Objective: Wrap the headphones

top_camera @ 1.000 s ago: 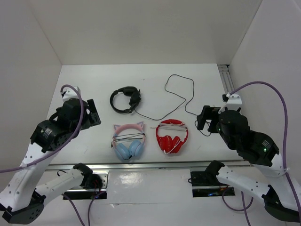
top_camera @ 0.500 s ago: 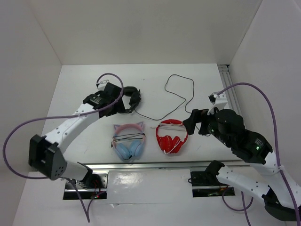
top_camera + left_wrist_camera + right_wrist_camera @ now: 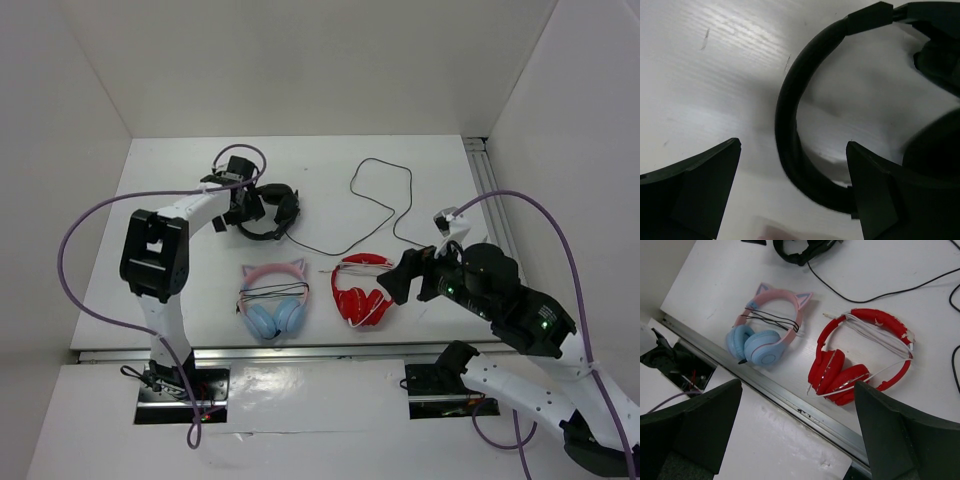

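The black headphones (image 3: 282, 210) lie at the back left of the table, and their thin black cable (image 3: 382, 203) trails right in loose loops. My left gripper (image 3: 250, 207) is open and low over the headband. In the left wrist view the headband (image 3: 786, 120) curves between the two spread fingers (image 3: 700, 185), touching neither, with an earcup (image 3: 935, 145) at the right. My right gripper (image 3: 392, 284) is open and empty, hovering by the red pair. The right wrist view shows the black headphones (image 3: 799, 249) at its top edge and the cable (image 3: 880, 293).
A pink-and-blue cat-ear pair (image 3: 272, 296) and a red pair (image 3: 364, 290) lie near the front edge, each with its cord wound round it. They also show in the right wrist view: the cat-ear pair (image 3: 765, 335) and the red pair (image 3: 855, 360). A metal rail (image 3: 300, 348) borders the table front.
My left arm swung from the left side across to the black headphones and came down over the headband. My right gripper moved left and down toward the red pair.
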Available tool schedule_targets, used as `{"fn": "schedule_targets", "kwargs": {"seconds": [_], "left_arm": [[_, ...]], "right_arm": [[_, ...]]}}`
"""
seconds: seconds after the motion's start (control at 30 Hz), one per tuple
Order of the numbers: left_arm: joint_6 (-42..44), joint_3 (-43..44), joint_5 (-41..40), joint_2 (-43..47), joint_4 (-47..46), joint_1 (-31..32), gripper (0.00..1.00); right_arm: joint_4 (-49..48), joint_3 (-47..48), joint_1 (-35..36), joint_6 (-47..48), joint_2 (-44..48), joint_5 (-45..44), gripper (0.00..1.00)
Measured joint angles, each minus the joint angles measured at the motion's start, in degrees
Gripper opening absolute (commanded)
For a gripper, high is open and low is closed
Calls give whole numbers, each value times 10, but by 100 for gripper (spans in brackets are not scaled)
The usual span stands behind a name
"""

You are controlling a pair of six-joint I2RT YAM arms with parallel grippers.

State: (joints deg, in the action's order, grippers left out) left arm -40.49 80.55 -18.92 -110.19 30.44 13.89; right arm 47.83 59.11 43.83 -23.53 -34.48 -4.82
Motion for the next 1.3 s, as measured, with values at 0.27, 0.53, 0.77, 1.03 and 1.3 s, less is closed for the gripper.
{"fn": "schedule_targets", "kwargs": {"seconds": [0.27, 0.53, 0.77, 1.03, 1.3], "left_arm": [[-8, 0, 9, -49, -26, -10, 73], [-21, 8, 2, -56, -22, -18, 8], [-30, 80, 7, -77, 49, -24, 0], [4, 337, -52, -42, 226, -8, 0], [75, 523, -82, 103, 298, 2, 0]], "right_arm": [[-16, -16, 0, -1, -1, 29, 100], [-42, -28, 0, -2, -6, 45, 100], [-73, -40, 0, -5, -18, 61, 100], [-223, -39, 0, 16, -86, 71, 100], [-357, 8, -1, 139, -241, 84, 100]]}}
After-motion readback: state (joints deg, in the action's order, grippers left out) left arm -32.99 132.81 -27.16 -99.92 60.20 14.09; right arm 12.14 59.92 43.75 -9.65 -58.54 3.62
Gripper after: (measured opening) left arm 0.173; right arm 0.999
